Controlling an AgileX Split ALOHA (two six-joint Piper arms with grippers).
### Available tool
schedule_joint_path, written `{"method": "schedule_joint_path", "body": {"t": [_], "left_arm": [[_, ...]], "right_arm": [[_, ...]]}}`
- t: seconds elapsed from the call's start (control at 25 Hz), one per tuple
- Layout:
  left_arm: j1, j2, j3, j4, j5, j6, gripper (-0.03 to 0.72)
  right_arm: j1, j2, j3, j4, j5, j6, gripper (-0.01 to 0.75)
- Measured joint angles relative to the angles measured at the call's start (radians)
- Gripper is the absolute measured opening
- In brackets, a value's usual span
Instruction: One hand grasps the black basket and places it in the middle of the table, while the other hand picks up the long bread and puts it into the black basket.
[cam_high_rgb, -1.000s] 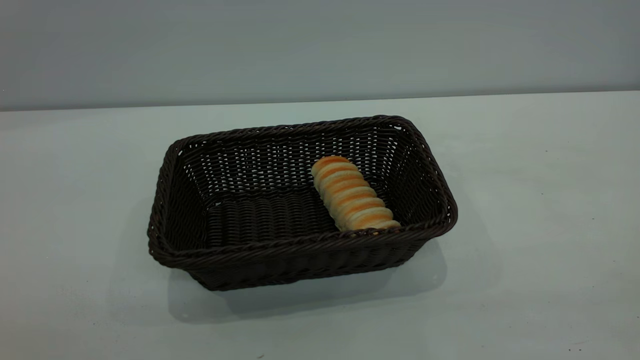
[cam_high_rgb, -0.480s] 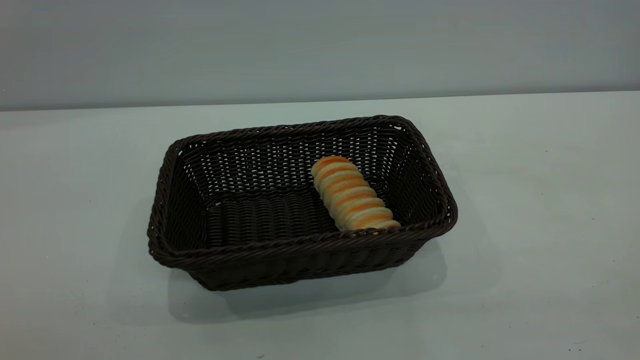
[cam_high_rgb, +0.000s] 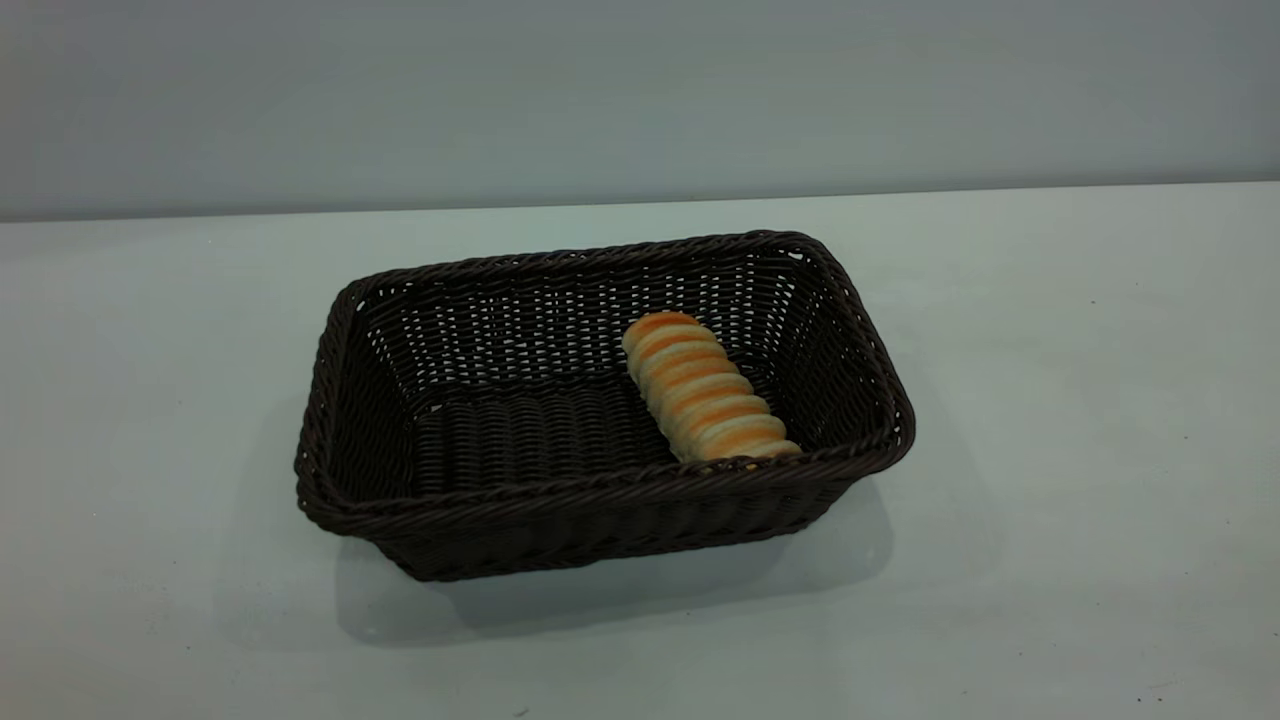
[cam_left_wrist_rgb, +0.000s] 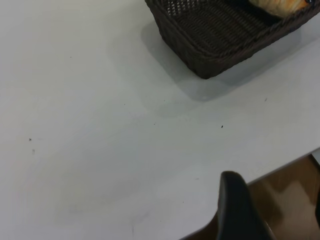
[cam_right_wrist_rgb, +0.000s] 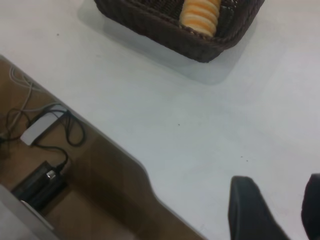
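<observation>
The black basket stands on the table near its middle. The long bread lies inside it, at its right end, slanting toward the front rim. Neither arm shows in the exterior view. In the left wrist view the left gripper hangs open and empty over the table's edge, far from the basket and the bread. In the right wrist view the right gripper is open and empty above the table near its edge, away from the basket and bread.
A grey wall runs behind the table. Past the table's edge the right wrist view shows brown floor with a white device, a black power brick and cables.
</observation>
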Motion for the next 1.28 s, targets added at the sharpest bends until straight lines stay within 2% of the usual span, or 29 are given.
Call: {"method": "schedule_joint_path", "body": {"t": [0.24,1.12,1.28], "left_arm": [[0.0,0.0,0.0,0.001,-0.001,0.0,0.449],[-0.001,0.0,0.0,0.0,-0.002,-0.002,0.449],[0.052,0.0,0.0,0.001,-0.002,-0.002,0.449]], "right_arm": [[0.0,0.0,0.006,0.003,0.003,-0.051,0.245],[0.0,0.0,0.009,0.003,0.004,-0.055,0.244],[-0.005,0.0,0.009,0.004,0.004,-0.055,0.244]]}}
